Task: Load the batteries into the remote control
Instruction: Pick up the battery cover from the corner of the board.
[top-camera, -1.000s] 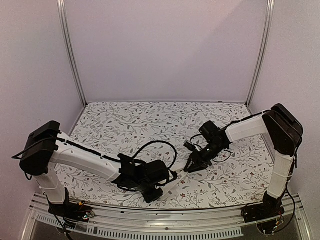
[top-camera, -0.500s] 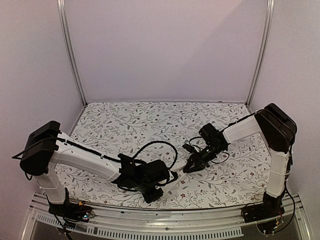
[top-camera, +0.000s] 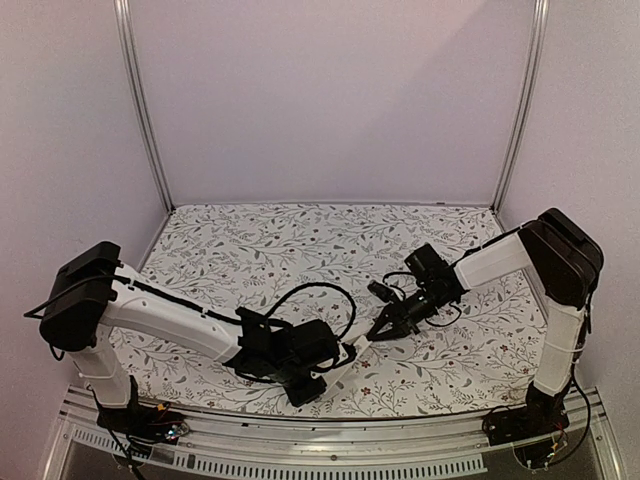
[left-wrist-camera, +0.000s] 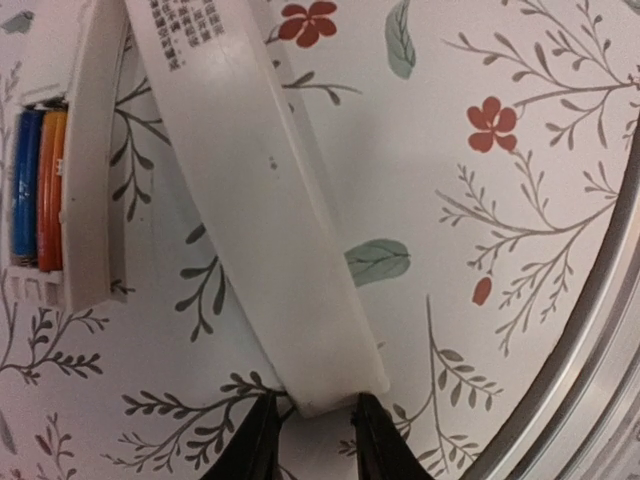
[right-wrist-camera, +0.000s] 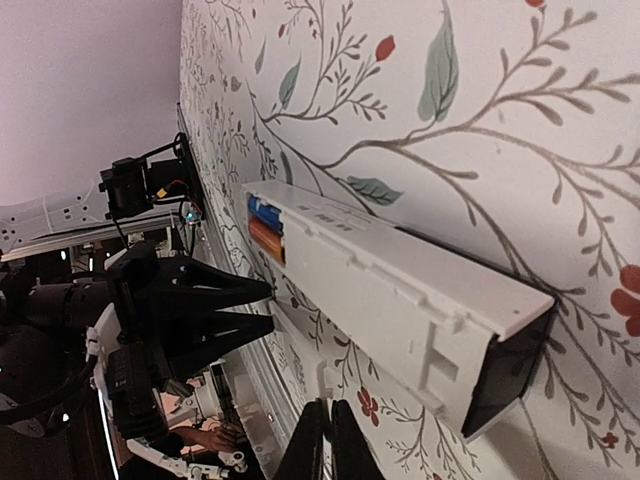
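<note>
The white remote control lies on the floral table, its recess holding the blue battery beside the orange-red one. In the left wrist view the remote control is at the left, with the blue battery and orange battery side by side. A long white cover strip with printed text runs past it. My left gripper is shut on that strip's near end. My right gripper is shut, its tips at the far end of the cover strip. Both grippers, left and right, meet near the table's front.
A metal rail runs along the table's near edge, close beside the left gripper. Upright frame posts and pale walls bound the floral table at the back and sides.
My right gripper has gone from partly open to shut and edged toward the cover strip's end. The left arm and the strip it holds have stayed put.
</note>
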